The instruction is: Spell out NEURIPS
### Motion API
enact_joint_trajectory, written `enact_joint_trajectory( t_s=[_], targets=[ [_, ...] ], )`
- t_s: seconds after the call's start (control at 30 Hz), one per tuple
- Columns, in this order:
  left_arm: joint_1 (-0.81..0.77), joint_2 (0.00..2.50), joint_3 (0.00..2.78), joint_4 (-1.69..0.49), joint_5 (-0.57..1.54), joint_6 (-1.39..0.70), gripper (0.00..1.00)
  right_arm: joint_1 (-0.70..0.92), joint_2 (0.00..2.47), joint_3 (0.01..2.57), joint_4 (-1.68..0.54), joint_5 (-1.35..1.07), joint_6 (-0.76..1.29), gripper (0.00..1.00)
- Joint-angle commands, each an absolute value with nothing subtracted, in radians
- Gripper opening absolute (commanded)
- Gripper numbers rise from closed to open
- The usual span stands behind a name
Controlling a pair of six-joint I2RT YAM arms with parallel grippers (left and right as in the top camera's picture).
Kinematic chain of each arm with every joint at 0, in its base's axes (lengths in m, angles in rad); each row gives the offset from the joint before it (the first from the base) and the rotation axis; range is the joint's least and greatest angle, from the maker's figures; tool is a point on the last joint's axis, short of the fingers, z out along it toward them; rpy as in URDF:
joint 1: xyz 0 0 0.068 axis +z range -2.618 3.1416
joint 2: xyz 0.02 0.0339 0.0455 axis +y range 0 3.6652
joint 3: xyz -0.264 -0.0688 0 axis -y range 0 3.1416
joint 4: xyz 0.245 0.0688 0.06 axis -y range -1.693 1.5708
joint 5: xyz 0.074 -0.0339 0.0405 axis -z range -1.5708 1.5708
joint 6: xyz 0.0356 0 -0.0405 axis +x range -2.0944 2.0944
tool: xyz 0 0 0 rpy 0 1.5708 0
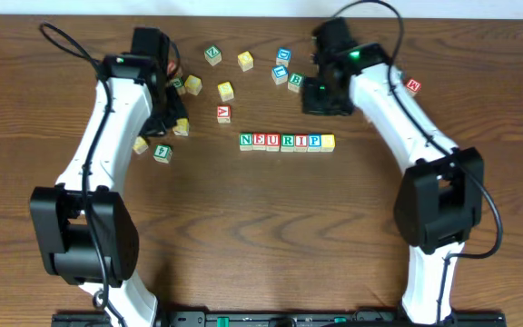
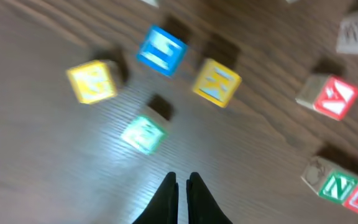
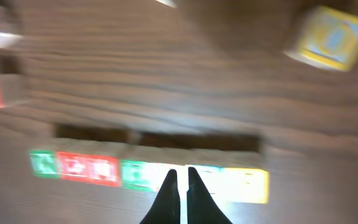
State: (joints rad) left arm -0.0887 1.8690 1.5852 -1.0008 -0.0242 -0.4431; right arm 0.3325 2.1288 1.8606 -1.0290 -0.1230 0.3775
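Seven small letter cubes stand in one row at the table's middle, reading N E U R I P, ended by a yellow-topped cube. The row also shows blurred in the right wrist view, and its N end shows in the left wrist view. My left gripper is shut and empty, above bare wood left of the row, near several loose cubes. My right gripper is shut and empty, hovering just above the row, behind it in the overhead view.
Loose cubes lie behind the row: a red one, yellow ones, a green one and blue ones. More sit by the left arm. One red cube lies far right.
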Motion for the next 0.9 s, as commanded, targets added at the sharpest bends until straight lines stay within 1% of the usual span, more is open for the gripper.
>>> enact_joint_trajectory(
  t_s=[0.0,0.13,0.33,0.63,0.87],
  targets=[
    [-0.11,1.86,1.541,-0.959,0.096,-0.377,0.08,0.271,2.13,1.822,-1.056,-0.179,0.319,0.01],
    [-0.133,1.864,1.536,-0.933,0.135,-0.332,0.07,0.212,2.13,1.822,-1.118,-0.197,0.289,0.01],
    [-0.144,1.879,1.474,-0.87,0.174,-0.333,0.07,0.176,2.13,1.758,-1.148,-0.172,0.253,0.01],
    [-0.144,1.883,1.413,-0.786,0.185,-0.333,0.07,0.169,2.13,1.616,-1.027,-0.152,0.258,0.01],
    [-0.144,1.92,1.411,-0.76,0.249,-0.333,0.07,0.174,2.13,1.547,-0.952,-0.188,0.276,0.02]
  ],
)
